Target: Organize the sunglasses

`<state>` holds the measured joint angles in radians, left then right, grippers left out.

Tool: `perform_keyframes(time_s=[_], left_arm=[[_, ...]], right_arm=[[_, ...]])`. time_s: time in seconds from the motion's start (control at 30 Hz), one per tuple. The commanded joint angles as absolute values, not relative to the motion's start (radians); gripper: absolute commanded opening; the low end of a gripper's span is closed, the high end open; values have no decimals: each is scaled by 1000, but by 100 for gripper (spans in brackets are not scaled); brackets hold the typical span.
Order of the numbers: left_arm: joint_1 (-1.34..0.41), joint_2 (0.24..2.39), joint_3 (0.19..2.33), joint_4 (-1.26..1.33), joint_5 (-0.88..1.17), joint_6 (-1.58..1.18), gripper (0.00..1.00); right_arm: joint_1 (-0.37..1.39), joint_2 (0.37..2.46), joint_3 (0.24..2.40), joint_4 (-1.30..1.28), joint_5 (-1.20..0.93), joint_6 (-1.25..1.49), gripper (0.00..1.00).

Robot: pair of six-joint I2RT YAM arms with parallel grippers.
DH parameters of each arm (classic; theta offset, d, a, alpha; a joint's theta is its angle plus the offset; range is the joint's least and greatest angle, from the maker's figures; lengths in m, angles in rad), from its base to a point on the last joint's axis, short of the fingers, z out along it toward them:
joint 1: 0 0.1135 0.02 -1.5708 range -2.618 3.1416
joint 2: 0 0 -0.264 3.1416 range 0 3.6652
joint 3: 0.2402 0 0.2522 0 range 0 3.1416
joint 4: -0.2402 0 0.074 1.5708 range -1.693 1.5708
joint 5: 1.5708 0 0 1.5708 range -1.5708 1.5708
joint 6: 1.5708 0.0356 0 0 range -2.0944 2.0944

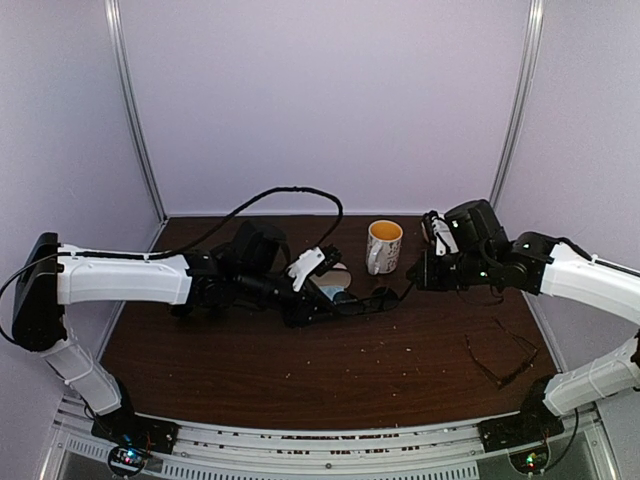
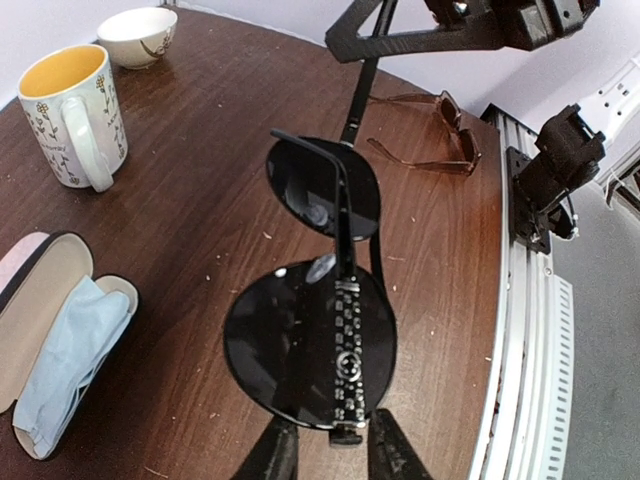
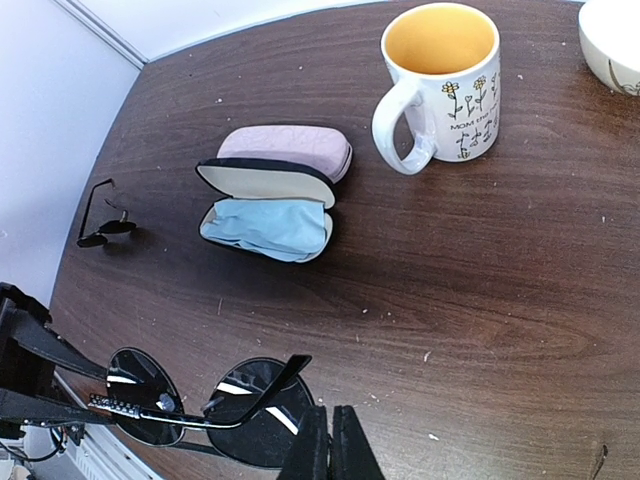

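Observation:
The black sunglasses (image 2: 300, 340) with dark round lenses (image 1: 372, 300) hang over the table between both arms. My right gripper (image 3: 330, 425) is shut on their far temple, some way out from the lens (image 3: 255, 410). My left gripper (image 2: 330, 445) stands at the near end; its fingers (image 2: 275, 455) flank the patterned temple's hinge with a small gap on each side. A translucent brown-red pair (image 2: 430, 135) lies on the table to the right (image 1: 500, 355). A thin black-framed pair (image 3: 105, 215) lies far left in the right wrist view.
An open black case (image 3: 265, 200) holding a light-blue cloth (image 3: 265, 225) lies beside a shut pink case (image 3: 290, 150). A flowered white mug (image 1: 384, 245) and a white bowl (image 2: 140, 35) stand behind. The table's metal front rail (image 2: 515, 300) is close by.

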<state>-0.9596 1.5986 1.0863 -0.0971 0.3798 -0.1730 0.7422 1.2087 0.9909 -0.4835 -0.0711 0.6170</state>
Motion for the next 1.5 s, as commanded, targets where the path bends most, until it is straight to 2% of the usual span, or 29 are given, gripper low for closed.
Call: perform_keyframes(time_s=[0.0, 0.07, 0.17, 0.53, 0.8, 1.1, 1.3, 1.47], left_arm=[[-966, 1565, 1080, -29, 370, -167, 21], [-967, 1565, 1080, -31, 371, -167, 15], [-968, 1565, 1080, -34, 374, -166, 0], [-968, 1554, 1075, -39, 364, -178, 0], [-968, 1567, 1069, -32, 338, -199, 0], [-968, 1580, 1070, -20, 324, -216, 0], [-966, 1582, 1067, -25, 315, -219, 0], [-966, 1576, 1061, -25, 309, -218, 0]], right_arm=[[754, 1216, 1023, -483, -95, 635, 0], [756, 1218, 1024, -482, -96, 634, 0], [759, 1221, 1029, -481, -99, 632, 0], [766, 1237, 1039, -505, -96, 609, 1], [773, 1245, 1065, -485, -212, 559, 18], [862, 1306, 1096, -428, -345, 535, 30], [906, 1327, 1125, -428, -397, 508, 42], [912, 1313, 1125, -416, -429, 501, 44]])
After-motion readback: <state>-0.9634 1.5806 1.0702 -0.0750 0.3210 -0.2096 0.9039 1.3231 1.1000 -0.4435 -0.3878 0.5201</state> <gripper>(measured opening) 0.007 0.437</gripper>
